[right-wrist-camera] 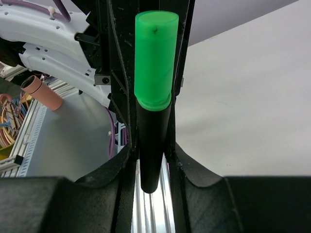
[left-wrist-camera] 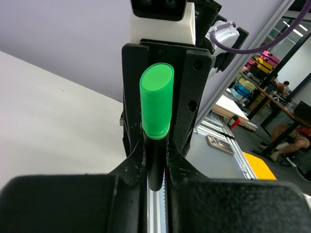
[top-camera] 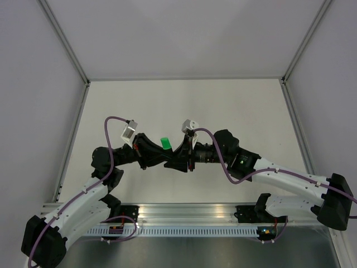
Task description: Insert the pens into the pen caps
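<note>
- Two arms reach in from either side and meet above the middle of the worktop (top-camera: 223,106), with a single pen between them.
- At the left, the left hand (left-wrist-camera: 155,160) is closed as tight as it goes. Its fingers press the barrel of the dark pen (right-wrist-camera: 150,141) from both sides, low down near the bare end.
- In the middle, the pen is clear of the worktop. Its long axis stands roughly on end and crosses the fingers of both hands, though its exact tilt cannot be read.
- The green cap (left-wrist-camera: 156,99) is on the upper end of that pen. Its collar meets the dark barrel with no gap showing, and its flat end face turns toward both wrist cameras. It sticks out just above the fingers, and neither hand touches it.
- At the right, the right hand (right-wrist-camera: 151,160) faces the left one across the pen. Its jaws are partly open around the same dark barrel rather than the cap.
- Neither hand is the nearer one, since both are already at the barrel below the cap, one on each side.
- This pen looks capped, or very nearly so. Any last seating push would have to run straight along the barrel toward the cap. Otherwise the right hand needs to move clear so the left can set the pen down.
- No other pens or caps show in any view.
</note>
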